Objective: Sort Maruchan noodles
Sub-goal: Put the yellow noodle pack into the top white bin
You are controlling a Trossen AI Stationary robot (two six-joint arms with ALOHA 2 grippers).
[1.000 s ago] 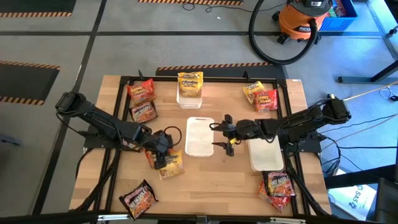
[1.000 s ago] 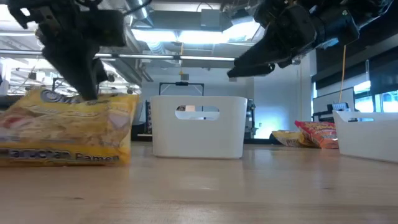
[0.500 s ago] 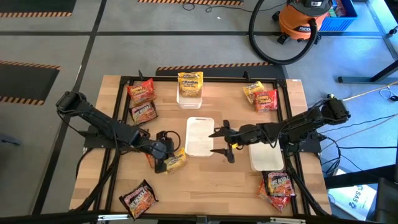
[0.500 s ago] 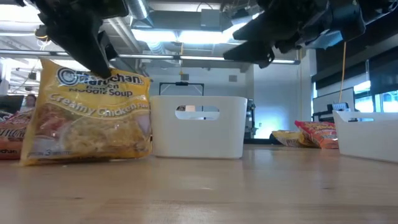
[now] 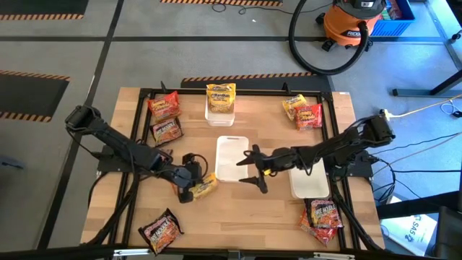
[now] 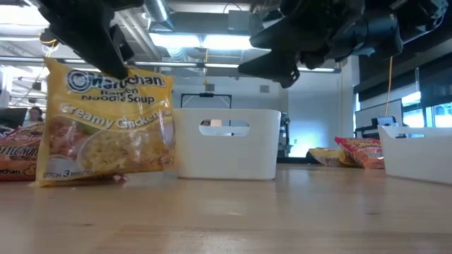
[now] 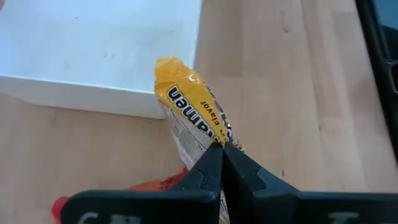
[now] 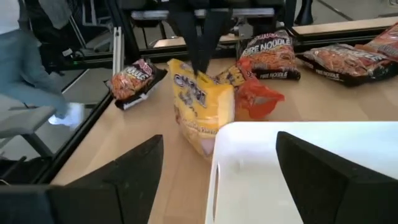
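My wooden worktop [image 5: 238,209] sits on a grey concrete floor [image 5: 144,43], with black-and-orange hazard tape [image 5: 238,78] running along the upper edge of the frame and at the left. In the upper right stands an orange shop vacuum [image 5: 354,22] with a looping black hose [image 5: 303,43], beside a blue crate [image 5: 401,11]. Seen level across the worktop, ceiling light panels [image 6: 212,42] glow overhead, pipes [image 6: 198,65] run beneath them, and windows [image 6: 431,113] show at the right.
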